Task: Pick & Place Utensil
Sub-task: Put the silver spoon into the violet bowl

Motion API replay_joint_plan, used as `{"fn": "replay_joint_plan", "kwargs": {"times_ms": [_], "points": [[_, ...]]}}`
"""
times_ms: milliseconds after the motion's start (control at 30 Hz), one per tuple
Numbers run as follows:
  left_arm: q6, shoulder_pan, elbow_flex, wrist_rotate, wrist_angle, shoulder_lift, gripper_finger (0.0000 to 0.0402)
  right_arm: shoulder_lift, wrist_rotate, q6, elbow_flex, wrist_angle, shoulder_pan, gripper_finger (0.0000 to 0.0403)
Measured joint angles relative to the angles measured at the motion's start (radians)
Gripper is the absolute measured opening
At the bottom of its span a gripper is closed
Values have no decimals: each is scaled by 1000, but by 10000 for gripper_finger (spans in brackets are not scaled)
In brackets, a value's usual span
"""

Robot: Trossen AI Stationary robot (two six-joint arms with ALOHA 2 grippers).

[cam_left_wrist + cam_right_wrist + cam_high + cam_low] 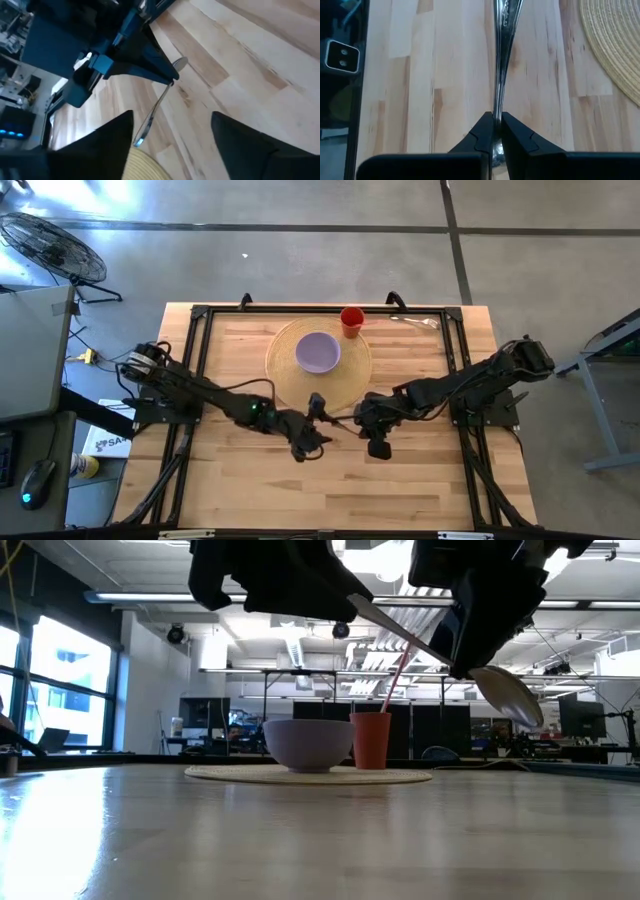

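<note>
A metal spoon (501, 60) hangs over the bare wood in front of the placemat, and my right gripper (496, 117) is shut on it. In the low view its bowl (508, 692) is the low end, and the handle rises toward my left arm. My left gripper (172, 115) is open and faces the right one. The handle's free end (140, 140) lies between its fingers, close to one of them; whether it touches I cannot tell. In the high view both grippers (318, 430) (368, 418) meet near the table's middle. My right gripper pinches the spoon's neck (496, 107), just above the bowl, between its two fingertips (171, 80). It comes slanting down from the table's right side. The spoon is lifted clear of the table and tilted, bowl end low and handle reaching out toward the left gripper.
A purple bowl (318, 352) sits on a round woven placemat (350, 380) at the far middle. A red cup (351, 320) stands at the mat's far edge. Another metal utensil (415, 322) lies near the far right rail. Bare wood lies along the near side.
</note>
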Motion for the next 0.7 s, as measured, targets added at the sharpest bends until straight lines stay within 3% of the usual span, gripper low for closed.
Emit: {"fn": "replay_joint_plan", "kwargs": {"times_ms": [233, 700], "points": [[21, 6, 0, 29, 11, 0, 182, 0, -26, -32, 0, 51, 0, 19], [42, 4, 0, 35, 59, 0, 106, 0, -44, -45, 0, 74, 0, 16]]}}
